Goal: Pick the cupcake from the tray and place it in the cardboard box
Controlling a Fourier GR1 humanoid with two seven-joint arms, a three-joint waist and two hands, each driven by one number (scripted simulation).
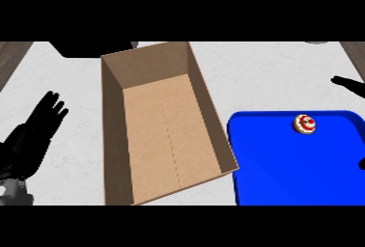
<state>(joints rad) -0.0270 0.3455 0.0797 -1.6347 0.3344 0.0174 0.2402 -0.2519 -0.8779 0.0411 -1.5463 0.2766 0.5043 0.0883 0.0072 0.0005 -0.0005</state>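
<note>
A small cupcake (305, 124) with red and white topping sits near the far edge of the blue tray (285, 169) at the right. An open cardboard box (114, 77) stands in the middle of the counter with nothing inside. My left hand (35, 132) rests open at the left edge, fingers straight and pointing up, well away from the box. Of my right hand (349, 85) only dark fingers show at the right edge, above and to the right of the cupcake, apart from it.
The white counter (78, 96) surrounds the box and tray. A dark object (89, 47) lies behind the box at the top. Wood strips run along the upper left and upper right corners.
</note>
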